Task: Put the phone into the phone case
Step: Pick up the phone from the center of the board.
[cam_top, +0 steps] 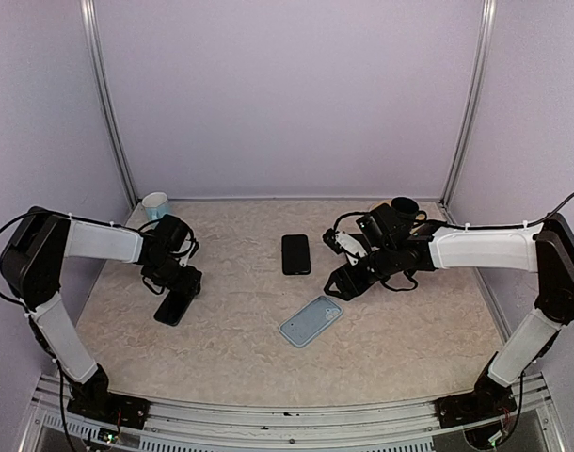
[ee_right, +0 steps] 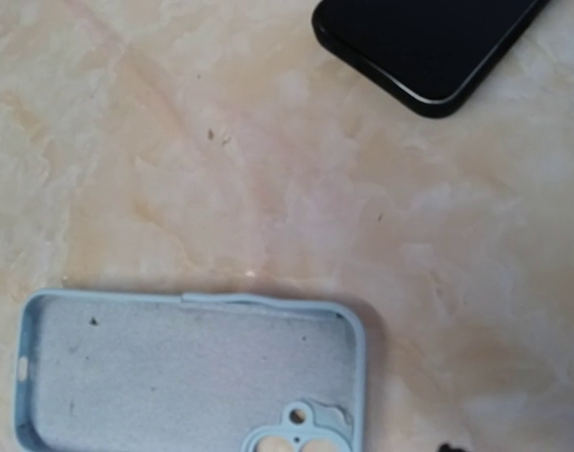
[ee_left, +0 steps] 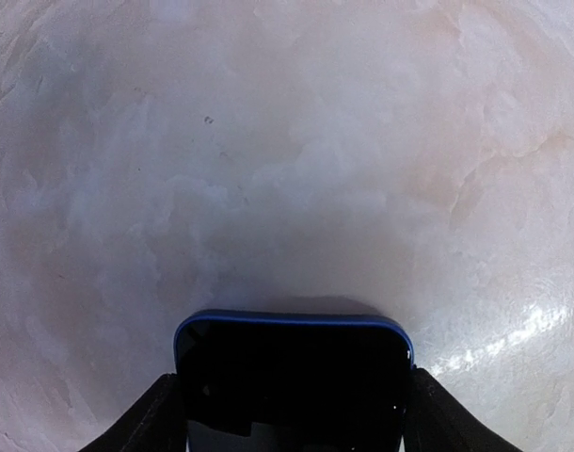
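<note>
Setting: robot test cell, lab type. Plain lilac panels (cam_top: 287, 94) close three sides, joined by aluminium posts (cam_top: 108, 104). Marble-pattern bench (cam_top: 240, 358). Left arm (cam_top: 99, 243) and right arm (cam_top: 480, 247) are bolted to a metal rail (cam_top: 287, 419) at the near edge, cables exposed.

In the left wrist view the bottom edge cuts off the blue-rimmed phone (ee_left: 292, 377) and both fingers (ee_left: 148, 422) of my left pincer (ee_left: 292, 428); I cannot tell if they press it. The right wrist view also cuts the phone case (ee_right: 174, 377) and the black phone (ee_right: 428, 42). From above, the jaws of the right pincer (cam_top: 346, 282) are part open and empty.
</note>
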Action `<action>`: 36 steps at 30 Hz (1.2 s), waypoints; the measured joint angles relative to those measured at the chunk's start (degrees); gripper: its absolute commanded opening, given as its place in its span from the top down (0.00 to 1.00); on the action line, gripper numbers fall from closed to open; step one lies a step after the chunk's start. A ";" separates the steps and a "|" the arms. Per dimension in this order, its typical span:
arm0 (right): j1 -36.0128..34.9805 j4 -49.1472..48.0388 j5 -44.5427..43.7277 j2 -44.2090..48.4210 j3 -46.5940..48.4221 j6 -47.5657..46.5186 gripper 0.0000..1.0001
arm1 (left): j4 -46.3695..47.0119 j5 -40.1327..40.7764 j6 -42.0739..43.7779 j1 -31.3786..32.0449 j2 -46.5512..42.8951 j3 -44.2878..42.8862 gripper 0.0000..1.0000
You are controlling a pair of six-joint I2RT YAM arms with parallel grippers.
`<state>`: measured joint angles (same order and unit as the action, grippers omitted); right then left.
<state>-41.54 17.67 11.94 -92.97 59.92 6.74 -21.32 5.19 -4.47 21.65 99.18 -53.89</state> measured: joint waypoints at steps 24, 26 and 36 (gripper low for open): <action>0.00 0.00 1.95 0.00 0.00 2.54 0.33 | -7.72 3.19 -5.07 2.71 -6.19 -0.94 0.01; 0.00 -0.04 2.23 0.00 0.00 2.71 0.33 | -8.50 3.67 -5.38 2.05 -6.99 -0.94 0.01; 0.00 -0.33 2.60 0.17 0.00 2.54 0.32 | -11.65 3.32 -5.05 1.51 -4.57 -0.96 0.01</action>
<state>-41.54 17.34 14.55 -92.79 59.92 9.28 -32.97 8.51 -9.52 23.16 94.61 -54.85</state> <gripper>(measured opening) 0.677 0.989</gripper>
